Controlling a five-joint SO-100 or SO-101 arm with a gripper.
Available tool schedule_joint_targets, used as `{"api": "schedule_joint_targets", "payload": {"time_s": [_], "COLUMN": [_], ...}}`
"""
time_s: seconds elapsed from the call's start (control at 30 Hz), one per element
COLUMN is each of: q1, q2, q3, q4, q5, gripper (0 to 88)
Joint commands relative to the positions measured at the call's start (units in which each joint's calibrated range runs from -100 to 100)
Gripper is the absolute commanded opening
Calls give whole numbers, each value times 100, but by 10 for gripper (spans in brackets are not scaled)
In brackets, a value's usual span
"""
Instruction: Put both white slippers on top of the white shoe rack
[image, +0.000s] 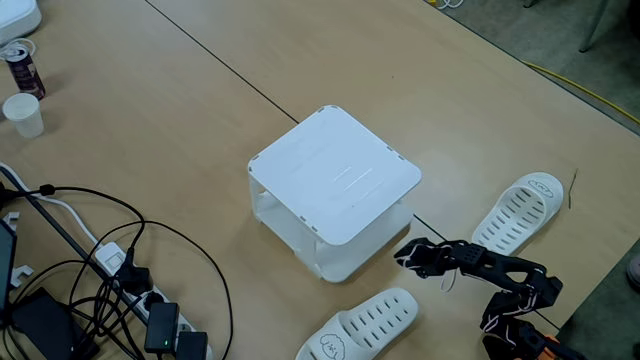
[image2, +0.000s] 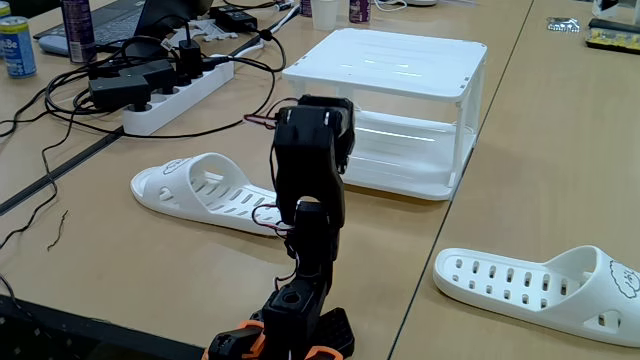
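I have grasped nothing yet: both white slippers (image: 520, 213) (image: 361, 327) lie on the worktop (image: 150, 120) flanking my claw (image: 405, 255), which is shut, so next I must reach one slipper, then the bare-topped white shoe rack (image: 335, 178).

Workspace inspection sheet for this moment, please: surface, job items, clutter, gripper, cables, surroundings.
Surface: light wooden table, seams visible.
Job's things: boxy white plastic shoe rack, top bare; two white slotted rubber slippers on the table, one and another on either side of the arm.
Clutter: white paper cup, drink can.
Gripper: black gripper near the rack's lower corner, holding nothing; shut.
Cables: black leads and a white power strip.
Surroundings: grey floor with a yellow cable.
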Motion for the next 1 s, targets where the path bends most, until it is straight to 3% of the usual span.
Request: {"api": "schedule_joint_targets", "payload": {"time_s": [0.0, 0.53, 0.73, 0.97], "q1": [-259, -720, -810, -1542], "q2": [376, 2312, 2522, 2278], "q3": [-641, -1814, -1634, -1183], "q4": [-53, -61, -61, -61], "q5": [42, 42, 42, 42], "gripper": [7, 7, 7, 7]}}
